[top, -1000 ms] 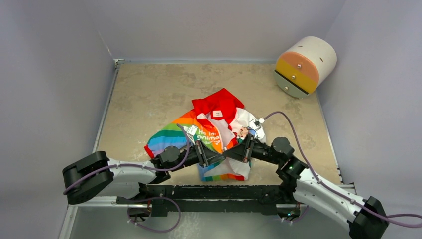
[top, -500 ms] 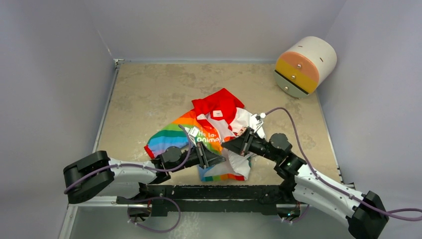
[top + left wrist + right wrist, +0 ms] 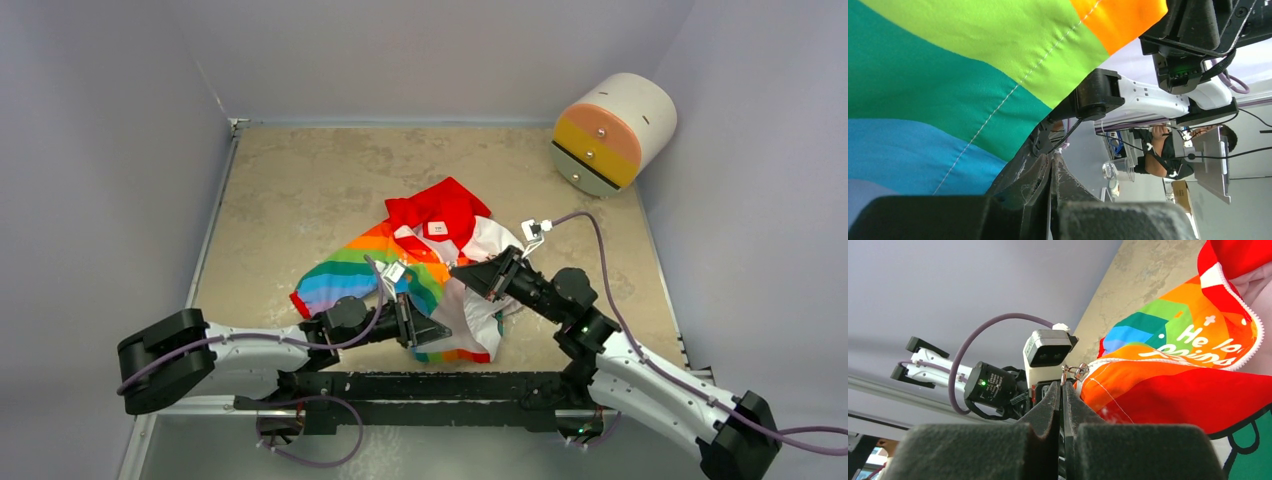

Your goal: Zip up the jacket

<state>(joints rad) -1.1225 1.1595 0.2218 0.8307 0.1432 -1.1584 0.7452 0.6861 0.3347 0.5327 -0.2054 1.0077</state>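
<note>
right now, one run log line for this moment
left gripper: shut on hem of rainbow-and-white fabric jacket | right gripper: shut on its metal zipper pull | front open

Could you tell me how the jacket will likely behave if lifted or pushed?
Probably floppy: the jacket lies crumpled and folded. Likely light, since its thin fabric drapes softly past the left gripper. Pushed, it would likely bunch rather than slide.

The left arm (image 3: 250, 345) is stretched low across the lower left of the frame, with the left gripper (image 3: 425, 333) pointed right at lower centre. The right arm (image 3: 640, 375) is raised from the lower right, and the right gripper (image 3: 462, 270) is angled up-left toward centre. Both pairs of fingers (image 3: 1048, 400) are pressed together, pinched on the jacket (image 3: 350, 265).
</note>
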